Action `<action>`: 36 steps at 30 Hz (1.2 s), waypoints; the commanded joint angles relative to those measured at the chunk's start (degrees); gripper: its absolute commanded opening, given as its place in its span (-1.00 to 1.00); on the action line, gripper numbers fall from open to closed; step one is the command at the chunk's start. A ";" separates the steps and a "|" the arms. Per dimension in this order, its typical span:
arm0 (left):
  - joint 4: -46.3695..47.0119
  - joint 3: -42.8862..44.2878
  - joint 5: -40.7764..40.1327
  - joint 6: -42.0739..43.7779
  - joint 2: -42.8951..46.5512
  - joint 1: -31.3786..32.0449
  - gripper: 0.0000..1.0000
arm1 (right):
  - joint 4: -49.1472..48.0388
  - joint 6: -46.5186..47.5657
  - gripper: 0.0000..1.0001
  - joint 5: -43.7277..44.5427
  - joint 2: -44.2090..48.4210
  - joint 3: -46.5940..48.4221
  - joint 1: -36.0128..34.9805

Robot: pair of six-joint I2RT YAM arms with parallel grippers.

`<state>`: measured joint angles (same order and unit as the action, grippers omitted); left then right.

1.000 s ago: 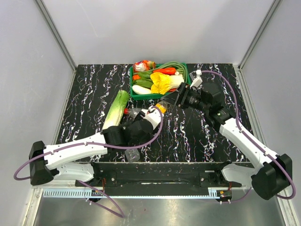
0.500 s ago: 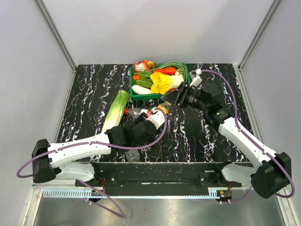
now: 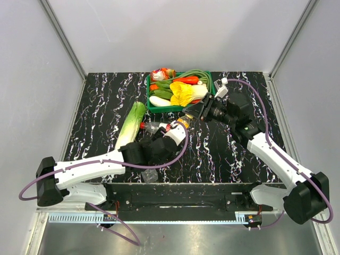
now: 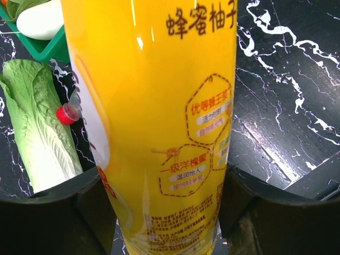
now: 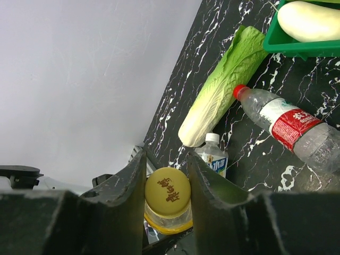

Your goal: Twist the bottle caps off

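My left gripper (image 4: 164,212) is shut on the body of a yellow-labelled bottle (image 4: 154,106), which it holds off the table (image 3: 180,124). The bottle's yellow cap (image 5: 167,191) sits between the fingers of my right gripper (image 5: 166,178), and both jaws press its sides. In the top view the right gripper (image 3: 187,115) meets the bottle's top just in front of the basket. A clear bottle (image 5: 287,125) with a red cap (image 5: 240,90) lies on the table. A small bottle with a white cap (image 5: 212,138) lies near the front edge (image 3: 150,175).
A green basket (image 3: 150,104) of vegetables stands at the back centre, with a white radish (image 5: 311,20) inside. A Chinese cabbage (image 3: 131,125) lies left of the red-capped bottle. White walls enclose the table on three sides.
The right gripper's jaws have closed onto the yellow cap. Earlier the left arm carried the yellow bottle a little right and up toward the right gripper.
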<state>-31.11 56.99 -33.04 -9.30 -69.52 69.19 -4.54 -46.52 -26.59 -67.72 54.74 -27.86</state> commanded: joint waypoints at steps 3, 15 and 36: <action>2.72 1.37 2.00 -0.46 -0.53 0.16 -0.98 | -3.19 3.54 -1.00 -2.15 3.38 -1.47 -0.36; 8.69 0.40 19.92 0.07 3.68 -5.02 -1.00 | -4.60 9.61 -1.00 -6.28 8.92 -3.59 -0.36; 29.35 -10.68 63.87 -6.69 21.88 -18.56 -1.00 | -14.53 8.91 -1.00 -21.66 15.08 -2.97 -0.36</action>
<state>-14.48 45.32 23.27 -10.07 -48.71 52.16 -14.35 -38.46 -42.04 -54.52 51.22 -27.86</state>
